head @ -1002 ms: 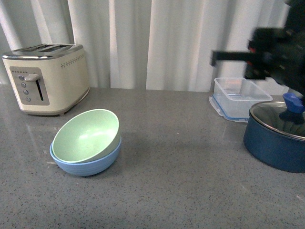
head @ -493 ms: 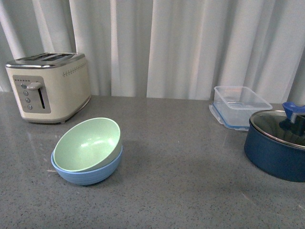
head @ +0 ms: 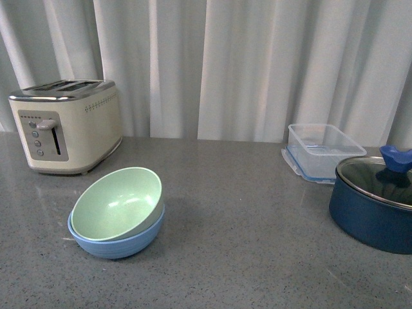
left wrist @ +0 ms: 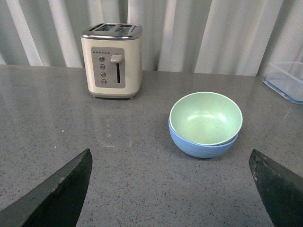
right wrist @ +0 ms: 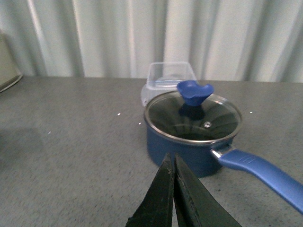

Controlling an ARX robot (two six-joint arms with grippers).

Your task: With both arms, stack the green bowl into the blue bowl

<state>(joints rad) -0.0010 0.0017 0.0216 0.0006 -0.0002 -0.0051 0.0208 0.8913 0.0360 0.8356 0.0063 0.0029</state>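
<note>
Nesting tilted, the green bowl (head: 116,203) sits inside the blue bowl (head: 116,239), rims not level, just in front of the toaster (head: 66,125) on the grey counter (head: 244,257). We see open counter from the bowls across to the navy pot (head: 373,206) and the clear container (head: 324,149) behind it. Left gripper (left wrist: 170,189) is spread wide, well back from the toaster; right gripper (right wrist: 171,198) is pressed together, empty, near the pot.

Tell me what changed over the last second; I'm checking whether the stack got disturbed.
The dark arm seen at upper right a second ago has left the front view. The green bowl still sits tilted inside the blue bowl; toaster, container and pot stayed put.
</note>
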